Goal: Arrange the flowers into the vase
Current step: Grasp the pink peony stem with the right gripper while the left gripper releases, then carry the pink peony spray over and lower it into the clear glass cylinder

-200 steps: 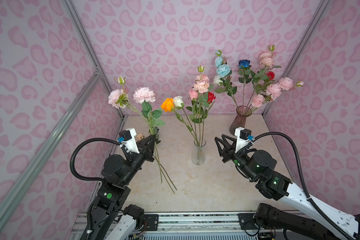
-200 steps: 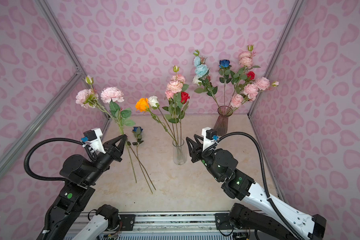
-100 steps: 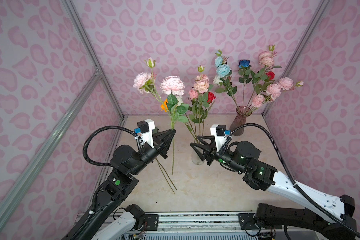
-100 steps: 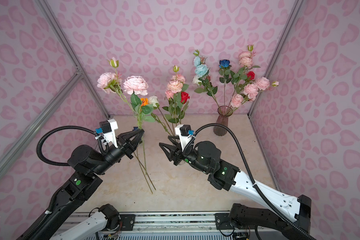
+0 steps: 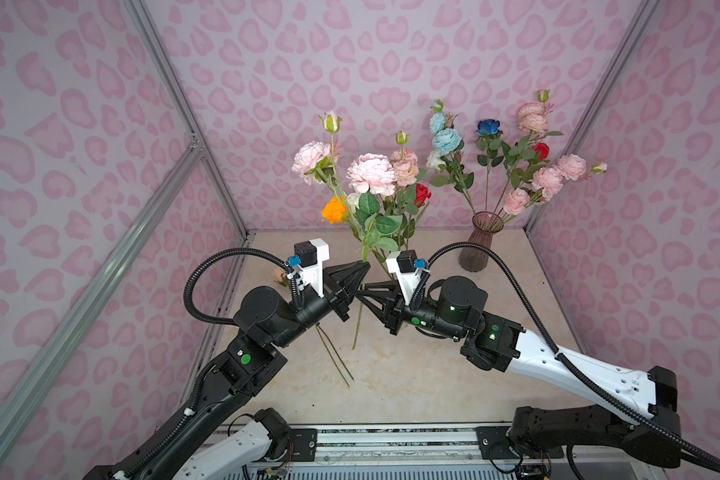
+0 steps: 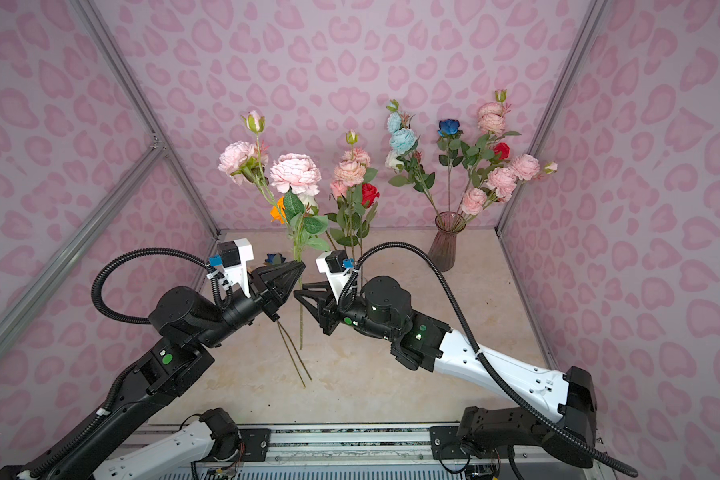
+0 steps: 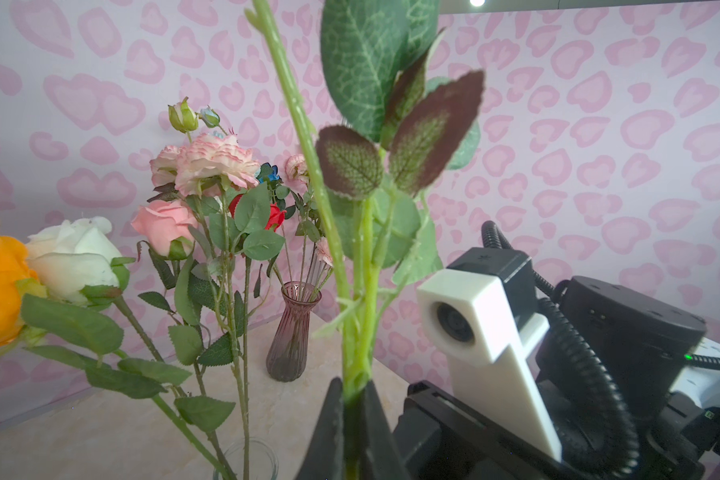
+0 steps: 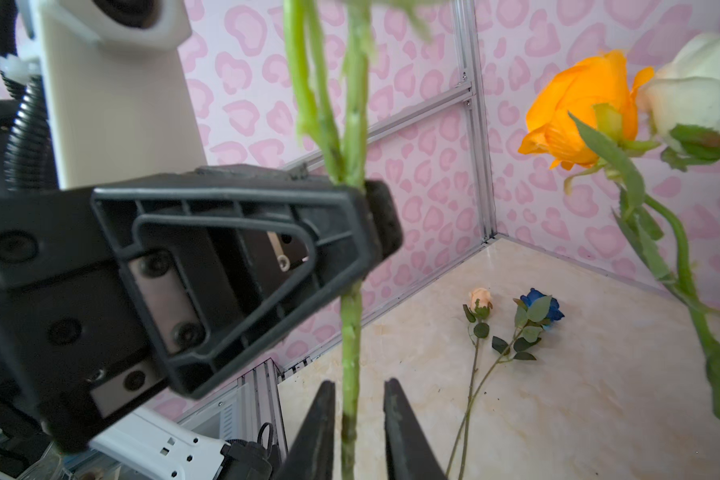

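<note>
My left gripper (image 5: 364,266) (image 7: 352,399) is shut on the green stem (image 7: 360,291) of a branch of pink peonies (image 5: 371,174) and holds it upright over the middle of the table. Just below it, my right gripper (image 5: 358,293) (image 8: 358,390) stands open around the same stem (image 8: 350,332), with a small gap on each side. Behind them, a clear glass vase (image 7: 246,457) holds orange (image 5: 334,210), white, pink and red (image 5: 422,193) flowers; the right arm hides it in both top views. A ribbed purple vase (image 5: 476,245) at the back right holds several more flowers.
A peach rose (image 8: 480,298) and a dark blue rose (image 8: 543,309) lie on the marble tabletop (image 5: 412,374) at the back left, their stems (image 5: 333,357) running toward the front. Pink patterned walls with metal frame bars (image 5: 184,120) close in three sides.
My left arm has carried the peony branch rightward to the middle. My right gripper has swung left to meet it, and its jaws have narrowed around the stem.
</note>
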